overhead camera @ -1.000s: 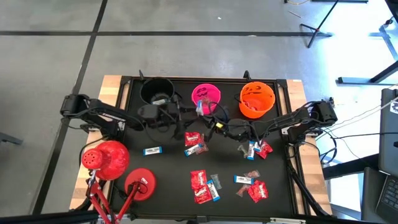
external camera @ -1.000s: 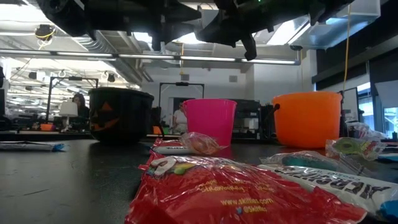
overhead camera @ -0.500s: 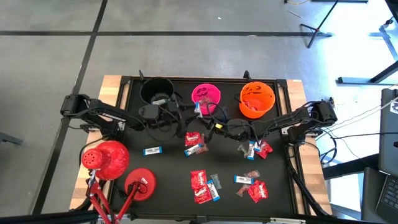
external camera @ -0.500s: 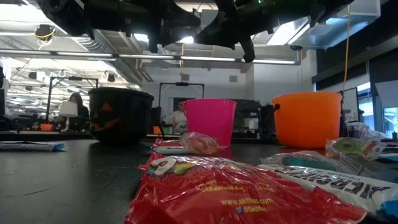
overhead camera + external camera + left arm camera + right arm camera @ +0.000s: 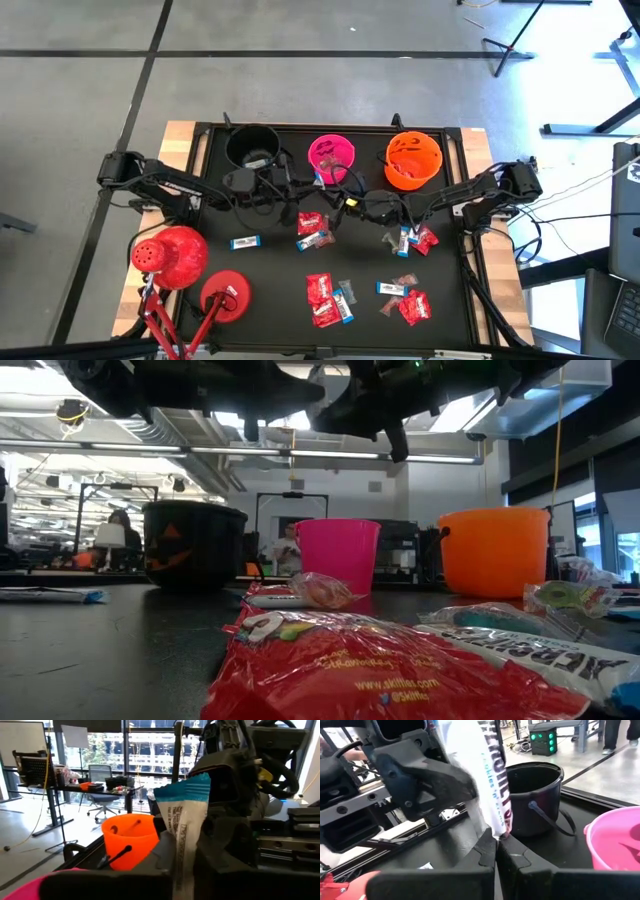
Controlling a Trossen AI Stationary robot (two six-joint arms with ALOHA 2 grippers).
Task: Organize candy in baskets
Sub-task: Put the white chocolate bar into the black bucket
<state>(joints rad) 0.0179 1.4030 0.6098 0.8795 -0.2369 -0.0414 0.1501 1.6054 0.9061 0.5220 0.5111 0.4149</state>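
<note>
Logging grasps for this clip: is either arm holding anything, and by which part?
One blue-and-white candy wrapper, held between both: the right gripper pinches one end in its fingers, the left gripper appears closed on the other.

The table (image 5: 450,300) is viewed from straight above in the high view, with both arms and all three buckets taken in, while in the low view it is seen from surface height, level across close-lying candy (image 5: 390,670) toward the room behind. Each wrist view is taken close past its own arm's fingers, facing the other arm. The orange bucket (image 5: 412,160) is shared by the high, low and left wrist views.
</note>
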